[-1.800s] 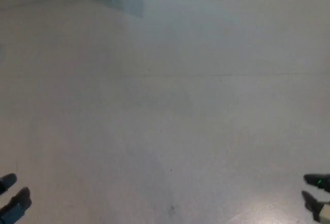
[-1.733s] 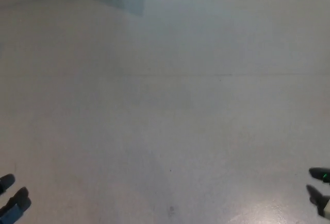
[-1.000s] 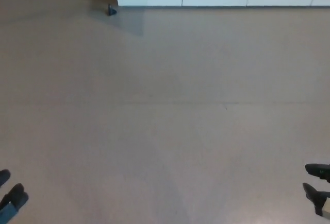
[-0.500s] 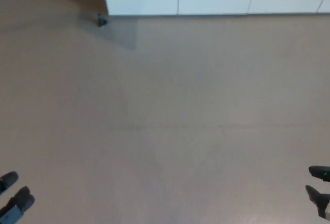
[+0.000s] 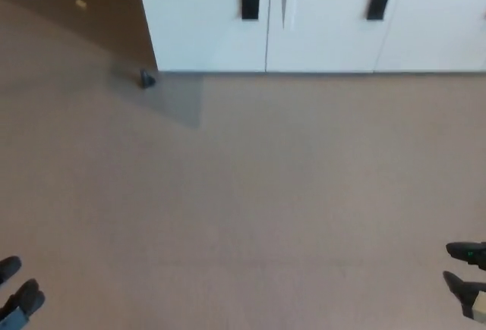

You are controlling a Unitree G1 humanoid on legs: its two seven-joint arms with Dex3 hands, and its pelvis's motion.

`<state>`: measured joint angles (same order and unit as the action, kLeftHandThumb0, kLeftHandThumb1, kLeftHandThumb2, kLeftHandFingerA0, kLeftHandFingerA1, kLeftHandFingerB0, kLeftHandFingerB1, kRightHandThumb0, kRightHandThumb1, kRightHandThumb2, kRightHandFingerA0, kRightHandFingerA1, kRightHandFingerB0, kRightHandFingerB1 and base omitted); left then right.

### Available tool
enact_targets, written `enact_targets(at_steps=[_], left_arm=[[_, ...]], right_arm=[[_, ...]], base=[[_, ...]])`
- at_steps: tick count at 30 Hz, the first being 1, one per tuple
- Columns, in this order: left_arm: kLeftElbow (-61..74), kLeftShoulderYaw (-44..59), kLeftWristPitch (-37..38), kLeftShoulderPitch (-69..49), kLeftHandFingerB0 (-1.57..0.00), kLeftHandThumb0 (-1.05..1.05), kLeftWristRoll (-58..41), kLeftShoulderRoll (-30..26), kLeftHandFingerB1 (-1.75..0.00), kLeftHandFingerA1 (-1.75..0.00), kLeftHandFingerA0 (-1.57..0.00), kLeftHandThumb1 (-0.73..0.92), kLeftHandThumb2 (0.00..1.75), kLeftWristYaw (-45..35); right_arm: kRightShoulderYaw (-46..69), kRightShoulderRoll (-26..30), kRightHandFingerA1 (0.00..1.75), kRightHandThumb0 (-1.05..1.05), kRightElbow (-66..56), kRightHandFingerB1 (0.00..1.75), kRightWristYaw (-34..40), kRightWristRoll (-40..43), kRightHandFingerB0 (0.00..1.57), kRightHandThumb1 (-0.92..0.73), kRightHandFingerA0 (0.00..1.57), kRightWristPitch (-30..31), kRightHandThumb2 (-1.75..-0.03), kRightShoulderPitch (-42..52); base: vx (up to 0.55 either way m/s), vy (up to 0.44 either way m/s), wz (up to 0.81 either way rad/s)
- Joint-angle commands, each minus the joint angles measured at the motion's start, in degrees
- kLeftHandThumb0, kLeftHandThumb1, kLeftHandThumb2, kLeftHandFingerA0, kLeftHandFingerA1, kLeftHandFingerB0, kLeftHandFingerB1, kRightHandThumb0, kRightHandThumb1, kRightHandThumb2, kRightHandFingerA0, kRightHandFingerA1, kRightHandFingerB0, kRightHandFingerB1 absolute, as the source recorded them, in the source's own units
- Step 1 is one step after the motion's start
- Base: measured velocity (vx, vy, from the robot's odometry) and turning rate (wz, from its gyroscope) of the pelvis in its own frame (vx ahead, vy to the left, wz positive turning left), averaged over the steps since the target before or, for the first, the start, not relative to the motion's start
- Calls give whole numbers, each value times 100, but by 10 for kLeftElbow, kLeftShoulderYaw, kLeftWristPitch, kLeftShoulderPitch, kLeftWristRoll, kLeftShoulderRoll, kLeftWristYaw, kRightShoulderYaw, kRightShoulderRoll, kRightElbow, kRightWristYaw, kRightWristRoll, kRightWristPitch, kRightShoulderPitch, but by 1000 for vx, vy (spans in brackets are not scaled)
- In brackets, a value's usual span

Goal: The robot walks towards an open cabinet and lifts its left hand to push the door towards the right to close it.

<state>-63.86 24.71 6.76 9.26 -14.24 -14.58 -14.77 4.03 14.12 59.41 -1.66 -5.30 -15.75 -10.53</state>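
Cabinet [image 5: 319,26] stands far ahead across bare floor [image 5: 250,193]; both hands hang low, left robot hand [image 5: 19,296] nearer its left end, fingers apart, empty.

**Just floor and white fronts down here**

Mostly I see plain grey-brown floor [image 5: 250,209], smooth and evenly lit. White fronts [image 5: 326,19] with black handles [image 5: 250,3] run along the top. A small dark doorstop-looking thing [image 5: 146,80] sits at their left corner, with a soft shadow [image 5: 178,99] beside it.
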Motion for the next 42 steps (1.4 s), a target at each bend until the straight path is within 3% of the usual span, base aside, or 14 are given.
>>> enact_targets(at_steps=[1, 15, 27, 42], left_arm=[[-2, -8, 16, 0, -50, -25, 4, -5, -43, -46, -57, 59, 57, -1], [-4, -31, 28, -6, -53, -31, 12, -8, -43, -47, -60, 56, 56, 1], [-6, -40, 31, -7, -55, -32, 14, -9, -44, -47, -62, 56, 56, 5], [-12, -46, 44, -9, -57, -33, 14, -7, -45, -47, -63, 53, 56, 10]], right_arm=[[-4, 10, 46, -38, 3, 40, 1, -4, 51, -65, 67, -3, -59, 1], [-16, 13, 46, -37, 6, 41, 4, -9, 54, -66, 70, -5, -58, -1], [-22, 13, 46, -37, 10, 41, 2, -16, 54, -66, 71, -5, -58, -8], [-35, 17, 46, -38, 17, 40, 8, -24, 54, -67, 71, -2, -60, -15]], base=[[676, -50, 102], [647, 9, -10], [410, 170, -3], [302, -64, 4]])
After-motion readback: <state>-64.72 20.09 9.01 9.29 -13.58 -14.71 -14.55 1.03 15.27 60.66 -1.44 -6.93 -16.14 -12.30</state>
